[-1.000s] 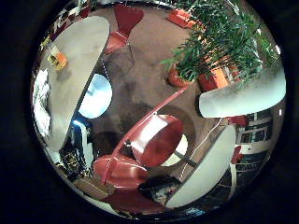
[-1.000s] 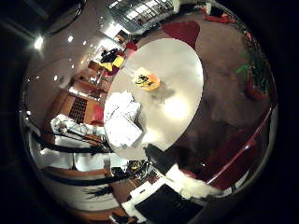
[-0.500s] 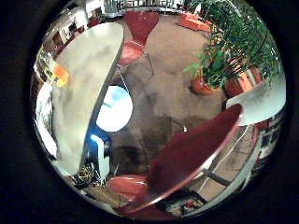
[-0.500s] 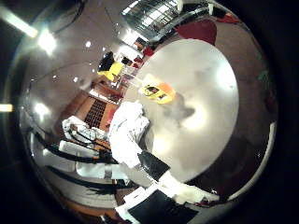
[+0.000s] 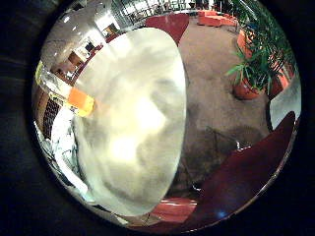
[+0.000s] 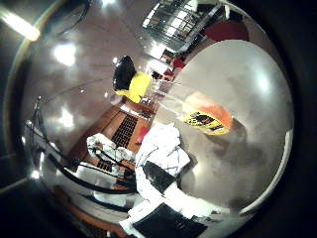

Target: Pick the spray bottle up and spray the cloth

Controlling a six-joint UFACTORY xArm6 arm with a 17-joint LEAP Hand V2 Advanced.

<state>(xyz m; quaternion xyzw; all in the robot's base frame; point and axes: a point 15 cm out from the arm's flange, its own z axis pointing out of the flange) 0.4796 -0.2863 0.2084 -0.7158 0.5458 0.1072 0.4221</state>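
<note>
A clear spray bottle [image 6: 200,111] with an orange and yellow label stands on the round pale counter [image 6: 252,148], beside a crumpled white cloth [image 6: 161,151]. Whether the hand [image 6: 163,218] is open or closed cannot be told.

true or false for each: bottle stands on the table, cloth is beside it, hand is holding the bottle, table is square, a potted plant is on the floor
1. The orange-and-yellow labelled spray bottle stands on the table: true.
2. The crumpled white cloth lies on the table beside the bottle: true.
3. The robot hand is holding the bottle: false, the bottle stands free, apart from the hand.
4. The pale table is square: false, its edge is rounded.
5. A green plant in an orange pot stands on the floor: true.
</note>
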